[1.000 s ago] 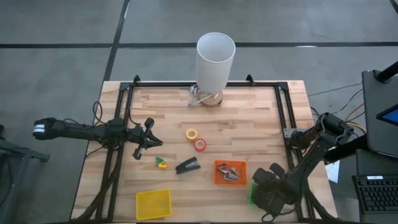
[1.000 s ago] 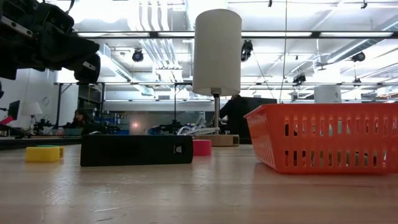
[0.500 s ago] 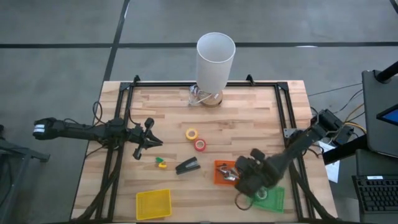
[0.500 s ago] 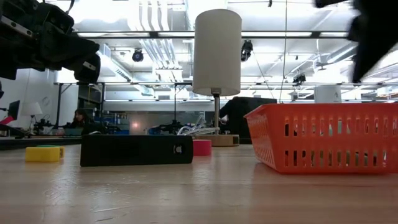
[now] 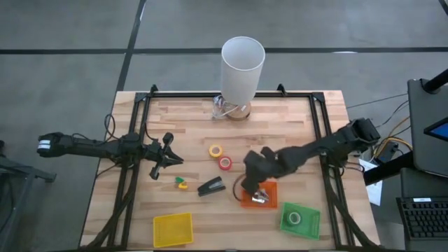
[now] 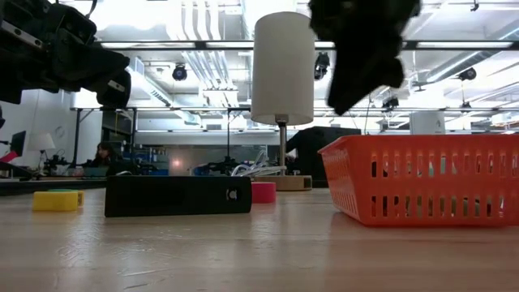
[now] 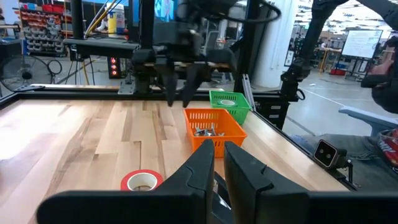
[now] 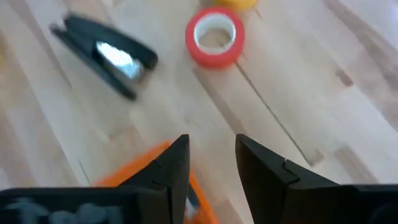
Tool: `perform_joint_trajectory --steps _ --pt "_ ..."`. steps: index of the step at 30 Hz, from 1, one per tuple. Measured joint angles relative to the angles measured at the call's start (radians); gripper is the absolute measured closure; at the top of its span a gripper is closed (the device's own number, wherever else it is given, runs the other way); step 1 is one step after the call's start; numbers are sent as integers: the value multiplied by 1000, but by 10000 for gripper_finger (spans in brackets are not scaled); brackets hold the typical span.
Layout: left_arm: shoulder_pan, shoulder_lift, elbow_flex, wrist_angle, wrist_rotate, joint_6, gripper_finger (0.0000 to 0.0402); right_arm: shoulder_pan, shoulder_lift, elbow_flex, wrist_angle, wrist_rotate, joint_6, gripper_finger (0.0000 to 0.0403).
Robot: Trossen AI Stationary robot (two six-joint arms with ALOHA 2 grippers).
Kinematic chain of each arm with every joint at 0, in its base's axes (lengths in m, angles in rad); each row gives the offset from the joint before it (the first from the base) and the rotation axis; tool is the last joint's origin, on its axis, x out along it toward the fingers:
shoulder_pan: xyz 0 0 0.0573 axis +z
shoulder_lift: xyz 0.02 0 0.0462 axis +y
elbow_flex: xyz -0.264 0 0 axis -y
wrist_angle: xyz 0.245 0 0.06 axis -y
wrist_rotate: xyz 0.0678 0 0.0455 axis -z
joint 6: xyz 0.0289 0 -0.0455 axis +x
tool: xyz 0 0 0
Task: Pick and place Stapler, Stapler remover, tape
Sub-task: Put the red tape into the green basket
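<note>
Table (image 5: 280,133): pale blond wood planks with darker grain streaks, framed in black. Stapler (image 5: 211,187): black, with a silver metal strip showing on top. Tape rolls: one red (image 5: 225,163), one yellow (image 5: 215,150), one green (image 5: 292,218) lying in the green basket (image 5: 311,224). Orange basket (image 5: 246,201) beside it; yellow basket (image 5: 173,229) apart. Tall cylinder (image 5: 242,66): white. My fingers (image 8: 166,168): dark.

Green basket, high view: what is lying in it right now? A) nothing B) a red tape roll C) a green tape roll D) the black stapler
C: a green tape roll lies inside the green basket near the table's front right, while the stapler and the red tape roll lie out on the wood.
</note>
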Motion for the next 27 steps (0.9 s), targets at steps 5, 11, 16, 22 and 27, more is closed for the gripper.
perform_joint_trajectory --steps 5,11,16,22,27 --pt "0 0 0 0 0 0 362 -86 19 0 70 -23 -25 286" --pt "0 0 0 0 0 0 362 -162 20 -3 158 -69 -98 279" --pt "0 0 0 0 0 0 362 -195 52 -5 248 -93 -128 265" --pt "0 0 0 0 0 0 362 -228 145 -5 267 -130 -186 237" --pt "0 0 0 0 -2 0 362 -260 206 7 275 -144 -173 218"
